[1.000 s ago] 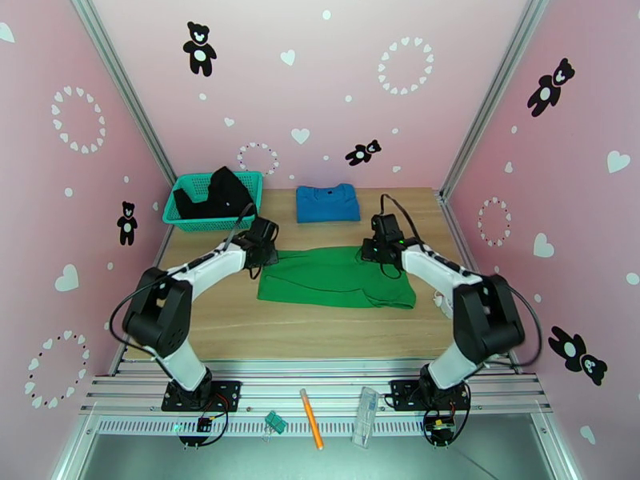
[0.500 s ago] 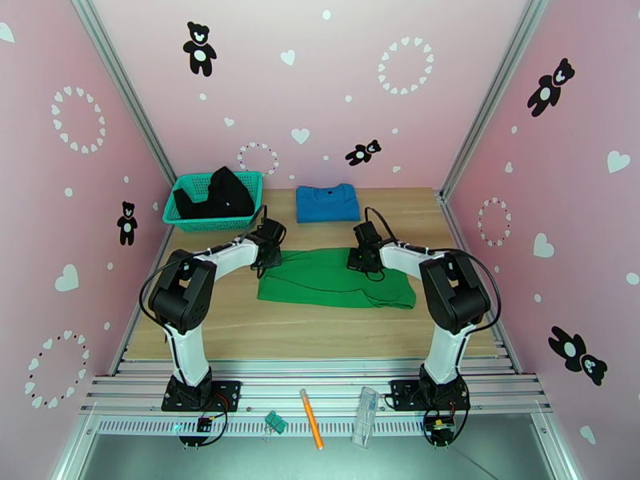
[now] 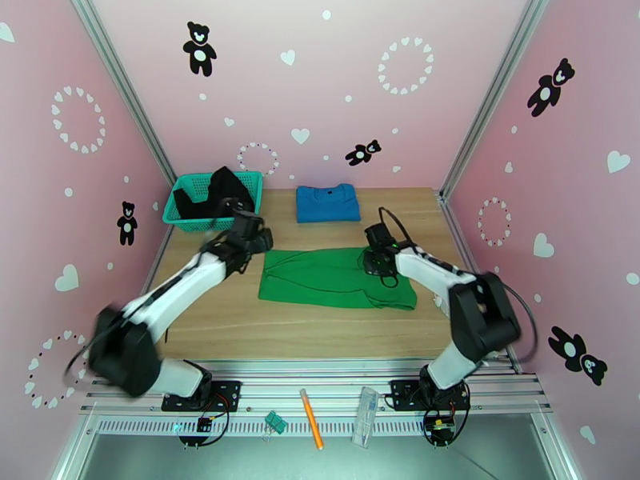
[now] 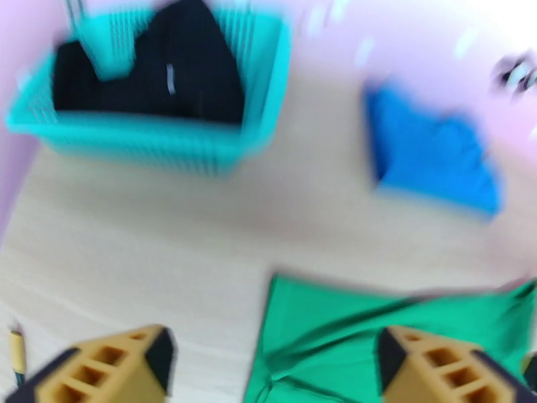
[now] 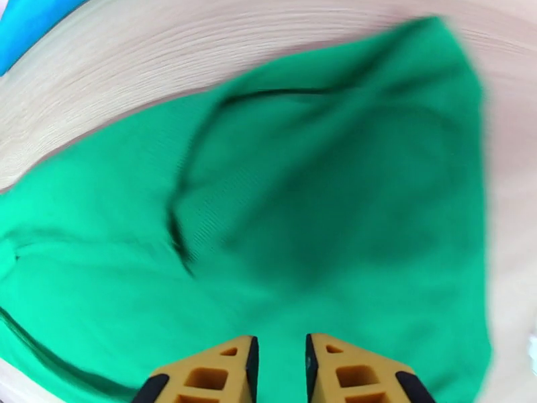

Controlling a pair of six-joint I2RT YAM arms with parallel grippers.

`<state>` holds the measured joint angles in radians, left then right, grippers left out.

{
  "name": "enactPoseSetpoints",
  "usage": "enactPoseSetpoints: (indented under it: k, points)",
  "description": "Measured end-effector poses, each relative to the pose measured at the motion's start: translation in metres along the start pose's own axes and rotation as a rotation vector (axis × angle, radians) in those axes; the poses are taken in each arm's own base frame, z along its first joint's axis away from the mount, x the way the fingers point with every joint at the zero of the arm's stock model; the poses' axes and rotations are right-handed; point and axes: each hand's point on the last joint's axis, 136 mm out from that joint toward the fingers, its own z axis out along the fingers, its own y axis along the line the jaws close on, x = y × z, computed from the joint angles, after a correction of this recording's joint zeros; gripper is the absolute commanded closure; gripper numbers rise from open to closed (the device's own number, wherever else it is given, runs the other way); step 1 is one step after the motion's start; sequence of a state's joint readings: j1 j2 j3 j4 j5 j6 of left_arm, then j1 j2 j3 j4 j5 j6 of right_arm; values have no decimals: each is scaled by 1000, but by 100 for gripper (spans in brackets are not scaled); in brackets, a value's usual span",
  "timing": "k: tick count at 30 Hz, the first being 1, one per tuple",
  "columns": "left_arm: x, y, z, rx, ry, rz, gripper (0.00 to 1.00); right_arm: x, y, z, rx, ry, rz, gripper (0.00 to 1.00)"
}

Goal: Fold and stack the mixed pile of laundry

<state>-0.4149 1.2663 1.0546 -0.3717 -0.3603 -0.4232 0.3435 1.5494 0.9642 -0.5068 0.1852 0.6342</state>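
Observation:
A bright green garment [image 3: 336, 278] lies spread flat in the middle of the table. A folded blue shirt [image 3: 326, 202] sits behind it. A black garment [image 3: 214, 195] is heaped in the teal basket [image 3: 200, 224]. My left gripper [image 3: 254, 234] hovers off the green garment's far left corner; in the blurred left wrist view the left gripper [image 4: 272, 344] is open wide with nothing between its fingers, over the green garment's [image 4: 349, 337] edge. My right gripper [image 3: 372, 258] is low over the far right part. There the right gripper's [image 5: 280, 347] jaws stand slightly apart above the green cloth [image 5: 302, 196].
The basket [image 4: 134, 139] stands at the far left corner, close to the left arm. Pink walls and aluminium posts close in the table on three sides. An orange pen [image 3: 312, 430] and a clear plastic piece [image 3: 366, 406] lie on the front rail.
The left arm has swung away to the left, off the green garment, and its jaws have spread wide. The right gripper has shifted slightly right and its jaws have parted a little.

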Motion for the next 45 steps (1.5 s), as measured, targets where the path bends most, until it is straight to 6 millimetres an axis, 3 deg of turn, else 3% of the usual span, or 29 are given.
enactPoseSetpoints:
  k: [3, 6, 8, 10, 14, 17, 20, 25, 29, 33, 37, 41, 45]
  points:
    - [-12, 9, -25, 25, -71, -30, 2, 18, -33, 12, 57, 64, 46, 74]
    - [-1, 21, -35, 34, -96, -26, 2, 33, -62, 29, 117, 152, 91, 76]
    - [9, 29, -42, 41, -113, -17, 2, 40, -69, 41, 138, 197, 96, 78]
    - [15, 38, -53, 52, -150, -13, 2, 29, -66, 45, 134, 201, 82, 87]
    - [6, 57, -69, 8, -222, -73, 2, 3, -60, 58, 139, 218, 63, 86]
    - [7, 71, -68, -62, -199, -117, 2, -23, -58, 70, 146, 236, 49, 86]
    - [18, 72, -56, -93, -127, -121, 2, -54, -58, 83, 152, 242, 39, 86]
    - [55, 63, -27, -101, 70, -100, 9, -104, -69, 103, 157, 237, 36, 83]
    - [78, 55, -5, -119, 212, -69, 11, -107, -80, 102, 164, 255, 27, 77]
    - [98, 39, 28, -141, 355, -22, 12, -85, -80, 81, 153, 275, -6, 70]
    - [119, 22, 66, -158, 464, 21, 14, -59, -57, 22, 111, 223, -97, 60]
    - [145, 15, 96, -175, 557, 56, 19, -35, 9, -42, -2, 91, -286, 51]
    - [174, 13, 116, -176, 646, 72, 23, 19, 95, -82, -158, 31, -509, 43]
